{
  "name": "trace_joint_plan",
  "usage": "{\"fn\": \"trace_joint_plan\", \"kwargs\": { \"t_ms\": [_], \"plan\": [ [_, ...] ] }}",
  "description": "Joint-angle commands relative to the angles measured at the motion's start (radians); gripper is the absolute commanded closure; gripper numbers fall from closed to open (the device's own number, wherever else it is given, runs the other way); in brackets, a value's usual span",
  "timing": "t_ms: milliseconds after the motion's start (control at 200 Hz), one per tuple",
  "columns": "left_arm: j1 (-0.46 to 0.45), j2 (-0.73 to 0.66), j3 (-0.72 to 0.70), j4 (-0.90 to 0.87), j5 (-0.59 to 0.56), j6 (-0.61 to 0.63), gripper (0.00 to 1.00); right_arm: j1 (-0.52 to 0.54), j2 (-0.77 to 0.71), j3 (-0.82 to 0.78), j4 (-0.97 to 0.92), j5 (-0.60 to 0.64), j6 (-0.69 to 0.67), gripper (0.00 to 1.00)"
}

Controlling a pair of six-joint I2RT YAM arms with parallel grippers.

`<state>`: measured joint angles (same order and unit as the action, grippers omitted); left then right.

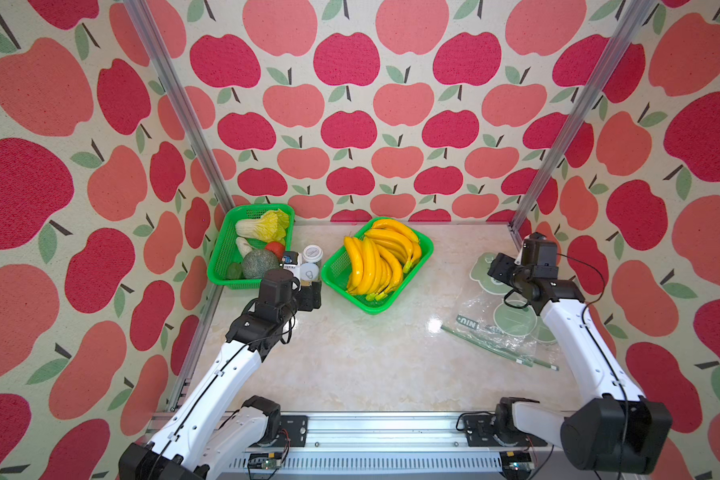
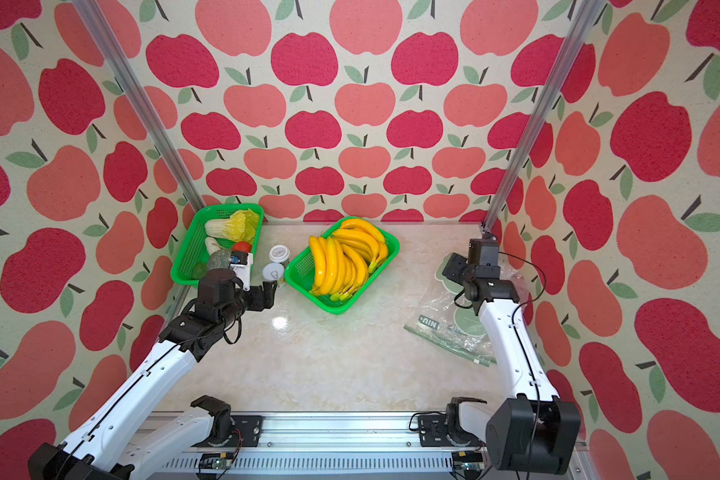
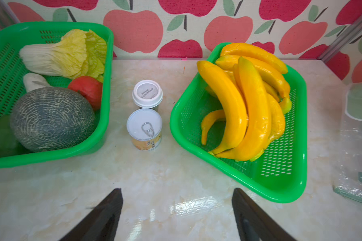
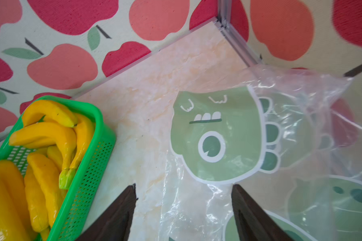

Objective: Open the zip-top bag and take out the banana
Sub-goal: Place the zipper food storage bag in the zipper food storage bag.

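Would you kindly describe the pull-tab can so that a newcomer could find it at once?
At the back of the table sit a vegetable basket and a banana basket, both green. Two small containers stand in the gap between them. The can is the one nearer the robot, with a flat ring-pull lid; the white-capped jar stands behind it.

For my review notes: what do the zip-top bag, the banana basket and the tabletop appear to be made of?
Zip-top bag: thin clear plastic film, glossy; it crinkles and is see-through around the green print. Banana basket: rigid green plastic, smooth, with perforated walls. Tabletop: marble-patterned and polished, judging by the glare; stone or laminate, cannot tell.
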<state>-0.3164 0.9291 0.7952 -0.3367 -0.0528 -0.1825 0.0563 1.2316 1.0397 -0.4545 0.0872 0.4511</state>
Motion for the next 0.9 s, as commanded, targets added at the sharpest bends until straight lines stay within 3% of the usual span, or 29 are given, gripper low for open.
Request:
{"fn": "trace_joint_plan", "kwargs": {
  "t_ms": [0, 110, 210, 400, 620, 775, 840, 895],
  "plan": [
    [0.05, -0.021, -0.037, -0.041, -0.013, -0.049, 0.02, -0.007, 0.111, -0.041, 0.118, -0.175, 0.046, 0.23],
    [0.089, -0.022, -0.056, -0.034, -0.015, -0.063, 0.02, -0.06, 0.216, -0.065, 0.162, -0.193, 0.105, 0.23],
    [0.114, -0.03, -0.068, -0.029, -0.022, -0.075, 0.02, -0.191, 0.274, -0.106, 0.154, -0.21, 0.183, 0.23],
    [0.131, -0.04, -0.104, -0.004, -0.04, -0.092, 0.02, -0.326, 0.291, -0.147, 0.109, -0.046, 0.142, 0.23],
    [0.136, -0.036, -0.122, 0.021, -0.085, -0.096, 0.02, -0.348, 0.328, -0.122, 0.088, -0.029, 0.137, 0.23],
    [0.14, -0.053, -0.145, 0.05, -0.136, -0.1, 0.02, -0.306, 0.16, -0.125, 0.104, -0.127, 0.12, 0.22],
    [0.14, -0.062, -0.174, 0.096, -0.172, -0.088, 0.02, -0.264, 0.07, -0.125, 0.116, -0.149, 0.093, 0.17],
    [0.142, -0.065, -0.209, 0.157, -0.205, -0.067, 0.02, -0.23, 0.005, -0.139, 0.154, -0.175, 0.067, 0.06]
  ]
}}
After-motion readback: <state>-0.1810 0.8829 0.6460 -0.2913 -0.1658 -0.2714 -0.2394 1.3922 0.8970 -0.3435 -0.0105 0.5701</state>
